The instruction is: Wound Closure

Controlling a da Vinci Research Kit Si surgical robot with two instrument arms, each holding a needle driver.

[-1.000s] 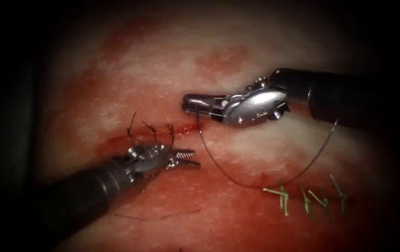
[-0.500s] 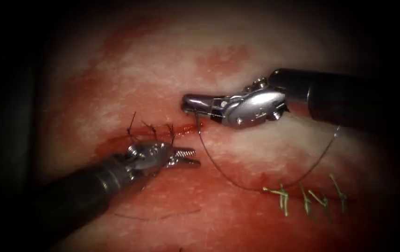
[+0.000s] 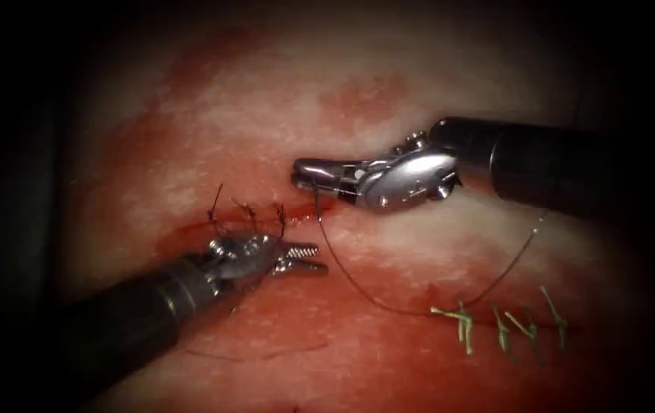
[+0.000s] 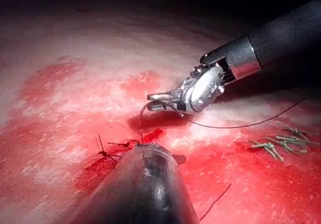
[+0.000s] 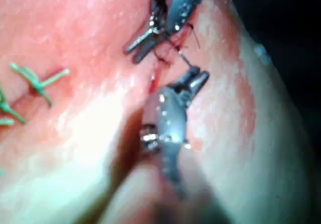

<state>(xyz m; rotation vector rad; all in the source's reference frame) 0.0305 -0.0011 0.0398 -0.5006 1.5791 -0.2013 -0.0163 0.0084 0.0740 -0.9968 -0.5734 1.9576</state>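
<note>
My right tool [image 3: 296, 172] reaches in from the right to the right end of the cut [image 3: 251, 226], its jaws shut on the curved needle [image 4: 142, 111]. The needle arcs down from the jaws toward the cut; I cannot tell whether its tip is in the tissue. Dark thread [image 3: 388, 306] hangs from the needle, loops low over the tissue and rises to the right. My left tool [image 3: 318, 260] lies just below the cut, jaws slightly open and holding nothing. Three dark stitches [image 3: 247, 213] cross the cut's left part.
Several green stitches [image 3: 495, 325] sit in a row at the lower right of the tissue [image 3: 266, 99]. Red fluid [image 3: 327, 359] covers the lower tissue and fills the cut. A loose thread piece [image 3: 258, 356] lies below the left shaft.
My right tool has shifted slightly left and down with the needle, and the thread loop followed. The left tool has stayed in place.
</note>
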